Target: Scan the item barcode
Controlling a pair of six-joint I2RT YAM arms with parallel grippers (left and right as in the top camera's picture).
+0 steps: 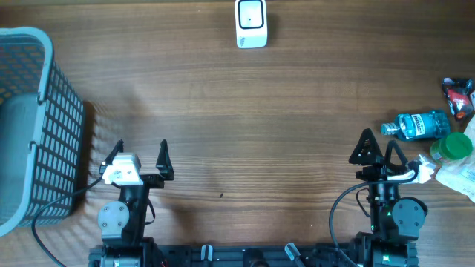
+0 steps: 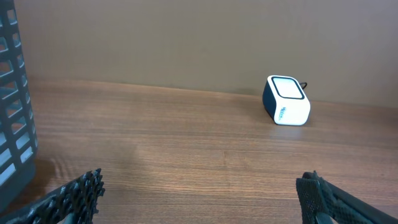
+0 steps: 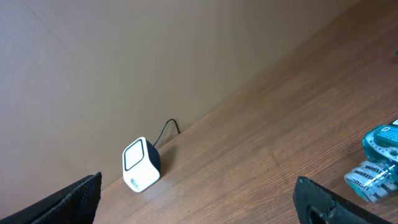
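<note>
The white and dark barcode scanner (image 1: 251, 22) stands at the far edge of the wooden table, window facing up; it also shows as the scanner (image 2: 287, 99) in the left wrist view and the scanner (image 3: 140, 163) in the right wrist view. Items lie at the right edge: a blue mouthwash bottle (image 1: 419, 124) on its side, seen too as the bottle (image 3: 379, 158), a green-capped container (image 1: 451, 146) and a red and black packet (image 1: 459, 95). My left gripper (image 1: 141, 152) (image 2: 199, 196) is open over bare wood. My right gripper (image 1: 378, 148) (image 3: 199, 199) is open, left of the items, holding nothing.
A grey-blue mesh basket (image 1: 30, 126) stands at the left edge, its wall showing as the basket (image 2: 12, 112) in the left wrist view. A white crinkled bag (image 1: 456, 174) lies at the right front, close to the right arm. A brown wall rises behind the scanner.
</note>
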